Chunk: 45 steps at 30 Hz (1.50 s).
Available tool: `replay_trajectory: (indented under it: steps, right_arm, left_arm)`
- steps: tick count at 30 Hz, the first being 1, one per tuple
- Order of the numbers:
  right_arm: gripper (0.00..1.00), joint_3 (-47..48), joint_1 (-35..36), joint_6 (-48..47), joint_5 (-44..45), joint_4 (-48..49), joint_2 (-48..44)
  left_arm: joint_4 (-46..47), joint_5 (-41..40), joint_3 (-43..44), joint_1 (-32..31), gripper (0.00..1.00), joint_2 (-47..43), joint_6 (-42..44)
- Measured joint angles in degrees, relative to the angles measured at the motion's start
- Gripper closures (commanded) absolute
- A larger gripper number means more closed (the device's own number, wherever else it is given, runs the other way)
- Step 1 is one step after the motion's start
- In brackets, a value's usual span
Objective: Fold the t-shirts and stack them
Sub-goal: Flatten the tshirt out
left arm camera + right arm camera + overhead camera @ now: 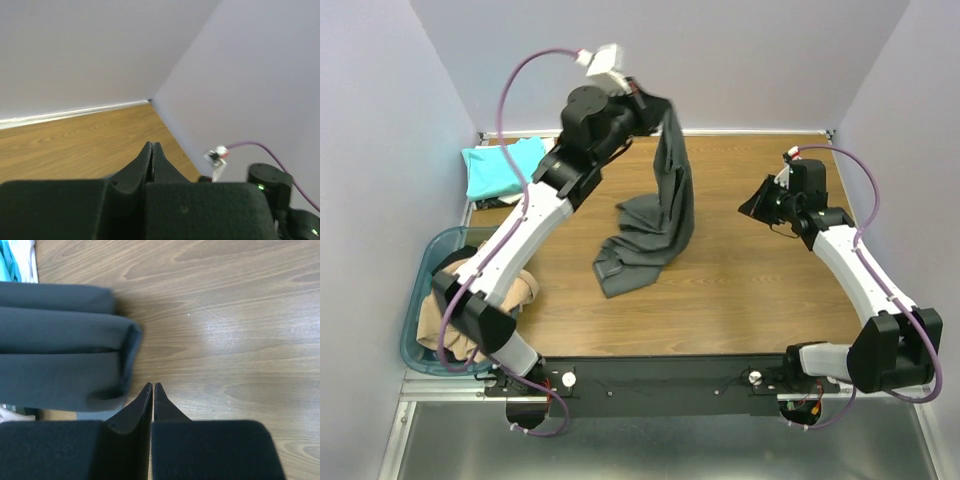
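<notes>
The dark grey t-shirt (pixel 660 215) hangs from my raised left gripper (pixel 658 103), and its lower part lies crumpled on the table's middle. That gripper is shut on the shirt's top edge. In the left wrist view its jaws (pixel 152 145) are pressed together and the cloth is hidden. My right gripper (pixel 752 208) hovers just right of the shirt, jaws (pixel 152 386) all but together and nothing between them. Folds of the grey shirt (pixel 60 345) lie just left of its tips. A teal t-shirt (pixel 500 165) lies at the back left. A tan t-shirt (pixel 435 320) sits in the basket.
The blue-green plastic basket (pixel 420 275) stands at the left edge, under my left arm. White cloth (pixel 25 255) shows beside the teal shirt (pixel 7 262) in the right wrist view. Walls close in the table's back and sides. Bare wood (pixel 740 290) lies to the right of the grey shirt.
</notes>
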Motion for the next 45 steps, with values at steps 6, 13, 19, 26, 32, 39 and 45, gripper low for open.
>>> replay_trajectory:
  steps: [6, 13, 19, 26, 32, 39, 45]
  right_arm:
    - [0.88, -0.3, 0.7, 0.1, 0.0, 0.3, 0.1]
    - [0.79, 1.7, 12.9, 0.3, 0.7, 1.2, 8.2]
    - [0.65, 4.7, 23.8, 1.0, 1.2, 1.8, 16.6]
    - [0.52, 7.6, 31.4, 0.9, 1.8, 2.0, 22.9]
    - [0.48, 13.6, 40.6, -0.7, 3.2, 2.4, 30.0]
    - [0.48, 20.3, 47.0, -2.6, 5.1, 2.9, 38.2]
    - [0.48, 21.1, 48.6, -3.6, 8.2, 2.6, 42.4]
  left_arm:
    - [3.9, -10.1, -27.5, 11.5, 1.0, -17.6, -7.0]
    - [2.9, -15.0, -38.3, 22.9, 1.0, -25.1, -4.8]
    - [0.7, -14.6, -39.3, 28.0, 1.0, -24.8, -2.1]
    - [0.5, -11.5, -38.9, 30.2, 1.0, -21.9, 0.1]
    - [0.2, -8.7, -38.4, 30.7, 1.0, -19.1, 1.0]
    - [-0.1, -6.7, -37.3, 31.6, 1.0, -18.4, 2.8]
    - [-0.7, -5.7, -37.3, 31.8, 1.0, -18.4, 3.4]
